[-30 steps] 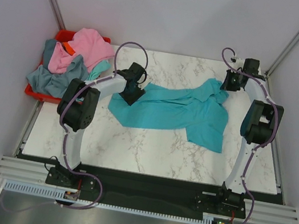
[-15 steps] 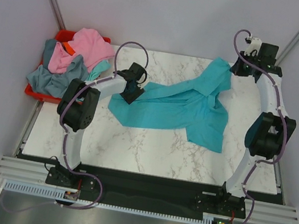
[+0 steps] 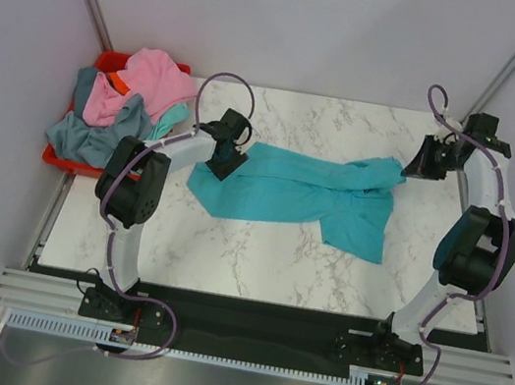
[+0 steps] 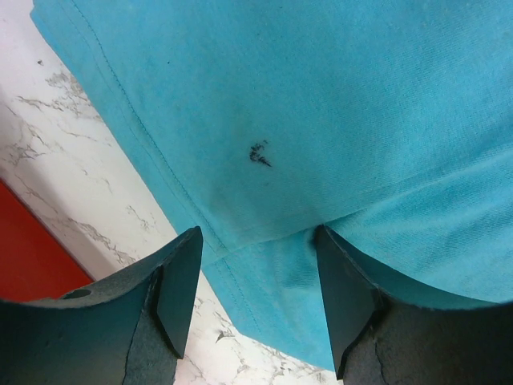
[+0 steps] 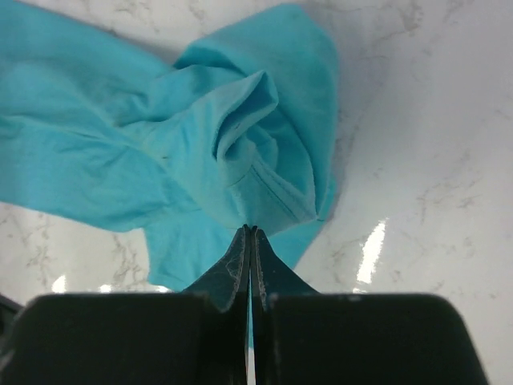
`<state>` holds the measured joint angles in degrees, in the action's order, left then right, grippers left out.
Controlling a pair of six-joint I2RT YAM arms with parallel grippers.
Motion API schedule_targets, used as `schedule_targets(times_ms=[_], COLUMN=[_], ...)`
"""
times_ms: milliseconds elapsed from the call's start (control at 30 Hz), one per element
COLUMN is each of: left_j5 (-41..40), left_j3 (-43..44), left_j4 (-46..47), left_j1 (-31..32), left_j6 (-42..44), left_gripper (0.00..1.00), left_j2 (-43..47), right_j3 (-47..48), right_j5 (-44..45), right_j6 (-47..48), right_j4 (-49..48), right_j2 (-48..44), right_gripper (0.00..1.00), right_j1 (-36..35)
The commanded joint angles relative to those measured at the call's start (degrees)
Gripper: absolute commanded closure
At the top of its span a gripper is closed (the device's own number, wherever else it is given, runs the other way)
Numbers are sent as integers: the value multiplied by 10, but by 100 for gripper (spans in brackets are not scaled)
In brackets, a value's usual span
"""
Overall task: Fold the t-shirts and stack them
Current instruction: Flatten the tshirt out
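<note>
My right gripper (image 5: 250,234) has its fingers pressed together, pinching a bunched edge of the teal t-shirt (image 3: 308,187) at the right of the overhead frame, my right arm reaching up along the right edge of the marble table (image 3: 257,252). My left gripper (image 4: 256,241) stands with its fingers apart over the shirt's left end, a hemmed fold between them, my left arm arched up from lower left. The shirt lies stretched across the frame's middle. More t-shirts (image 3: 142,82) heap in the red bin (image 3: 111,60) at upper left.

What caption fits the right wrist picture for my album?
Right gripper pinching the edge of a bunched teal t-shirt on the marble table.
</note>
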<state>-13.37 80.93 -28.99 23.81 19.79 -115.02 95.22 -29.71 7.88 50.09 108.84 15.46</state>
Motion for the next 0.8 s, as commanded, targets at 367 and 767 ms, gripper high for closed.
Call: schedule_targets(times_ms=[367,767], left_j5=[7,14], left_j3=[16,28], left_j4=[-10,-11], left_j1=[-3,-1], left_j6=[17,5], left_gripper=[33,33], left_j2=[14,-3], right_j3=[216,212], right_j5=[-45,-20], right_j6=[-68,-56], right_j4=[-68,-90], right_j2=[256,171], right_gripper=[60,51], right_j1=[-36,-40])
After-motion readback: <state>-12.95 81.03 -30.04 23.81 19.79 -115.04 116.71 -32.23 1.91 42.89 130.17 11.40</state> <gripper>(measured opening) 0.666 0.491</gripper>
